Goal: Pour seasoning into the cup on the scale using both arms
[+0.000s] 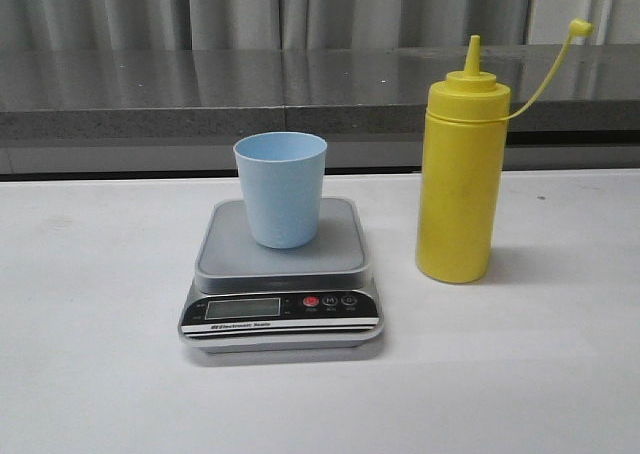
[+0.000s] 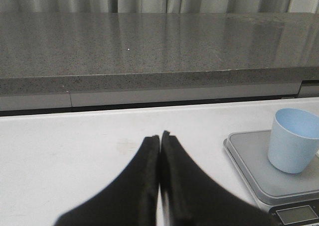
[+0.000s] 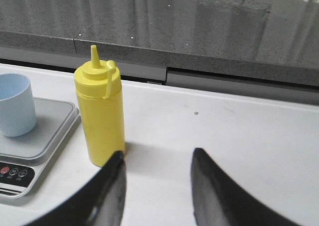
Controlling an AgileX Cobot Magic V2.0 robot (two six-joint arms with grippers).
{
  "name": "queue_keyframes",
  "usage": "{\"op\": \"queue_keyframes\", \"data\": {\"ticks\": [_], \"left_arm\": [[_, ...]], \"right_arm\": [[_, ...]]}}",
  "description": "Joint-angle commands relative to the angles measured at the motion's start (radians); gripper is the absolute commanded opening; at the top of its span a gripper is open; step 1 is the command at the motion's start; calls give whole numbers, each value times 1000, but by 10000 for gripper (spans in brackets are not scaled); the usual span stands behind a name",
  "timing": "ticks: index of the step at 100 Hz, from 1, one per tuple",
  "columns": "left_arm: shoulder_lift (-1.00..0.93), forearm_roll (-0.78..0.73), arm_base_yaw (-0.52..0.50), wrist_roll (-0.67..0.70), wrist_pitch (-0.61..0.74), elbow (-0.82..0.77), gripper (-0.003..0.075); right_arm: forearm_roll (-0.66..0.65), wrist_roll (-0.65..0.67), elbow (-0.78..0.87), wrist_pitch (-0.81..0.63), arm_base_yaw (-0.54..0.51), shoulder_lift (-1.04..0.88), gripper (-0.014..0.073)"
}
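The light blue cup (image 1: 281,187) stands upright on the silver-grey scale (image 1: 282,274) in the middle of the white table. The yellow seasoning bottle (image 1: 460,179) stands upright to the right of the scale, its cap hanging off on a thin tether. Neither arm shows in the front view. My left gripper (image 2: 160,135) is shut with nothing in it, left of the scale (image 2: 254,164) and cup (image 2: 294,139). My right gripper (image 3: 158,154) is open and empty, hovering near the bottle (image 3: 100,114) and slightly to its right, apart from it.
A grey stone ledge (image 1: 300,94) runs along the back edge of the table, with curtains behind it. The white tabletop (image 1: 100,374) stretches left of the scale and right of the bottle.
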State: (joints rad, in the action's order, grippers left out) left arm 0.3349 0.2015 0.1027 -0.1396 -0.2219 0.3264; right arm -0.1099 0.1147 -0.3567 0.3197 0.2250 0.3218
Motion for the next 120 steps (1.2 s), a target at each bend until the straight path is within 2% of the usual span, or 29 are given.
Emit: {"op": "queue_keyframes", "data": {"ticks": [1,18,120], "left_arm": [[7,11,-2,5,72,27,-20],[7,11,-2,5,72,27,-20],[7,11,-2,5,72,27,-20]], "right_arm": [[1,-8,-41,-41,-5,0,161],[1,-8,-41,-39,-5,0,-76],[-16,-8,-6,-43,-6,-10,-69]]}}
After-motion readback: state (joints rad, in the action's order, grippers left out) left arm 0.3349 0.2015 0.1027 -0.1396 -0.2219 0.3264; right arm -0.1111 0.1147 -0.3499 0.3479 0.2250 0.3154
